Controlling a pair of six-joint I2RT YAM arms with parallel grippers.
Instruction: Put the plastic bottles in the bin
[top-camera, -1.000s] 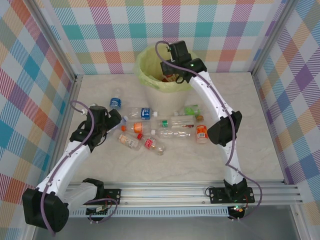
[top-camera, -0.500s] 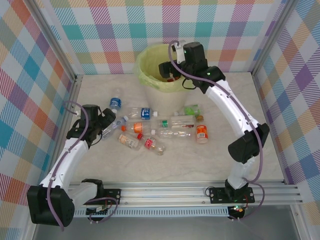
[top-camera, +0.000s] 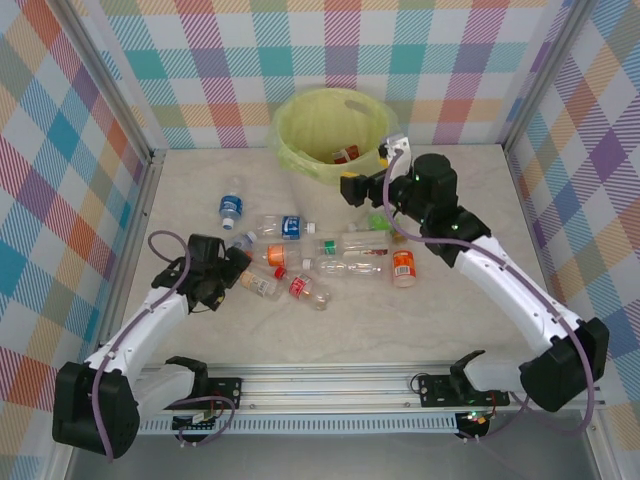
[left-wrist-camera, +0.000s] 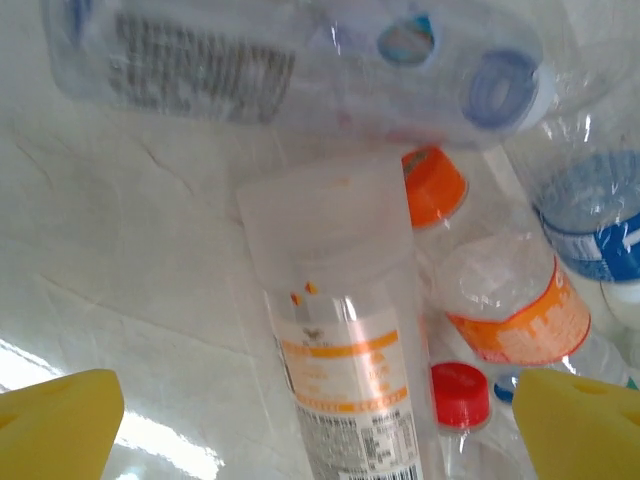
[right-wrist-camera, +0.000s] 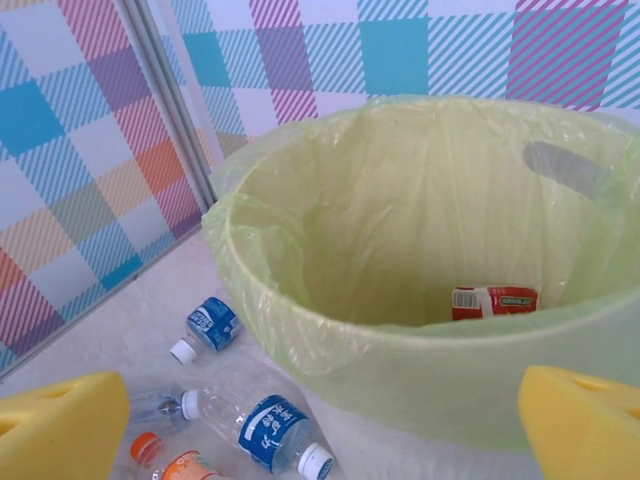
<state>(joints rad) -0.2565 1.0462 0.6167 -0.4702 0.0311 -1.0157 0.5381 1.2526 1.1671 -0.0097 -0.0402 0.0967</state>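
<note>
Plastic bottles mostly litter the middle of the table; one lies in the bin. Left end effector and right end effector gape empty.

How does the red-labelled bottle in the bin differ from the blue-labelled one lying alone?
The red-labelled bottle lies inside the bin, the blue-labelled bottle on the table outside it. Of the red-labelled bottle only the label shows plainly; the blue-labelled bottle shows whole, white cap included. Both are small beside the bin.
</note>
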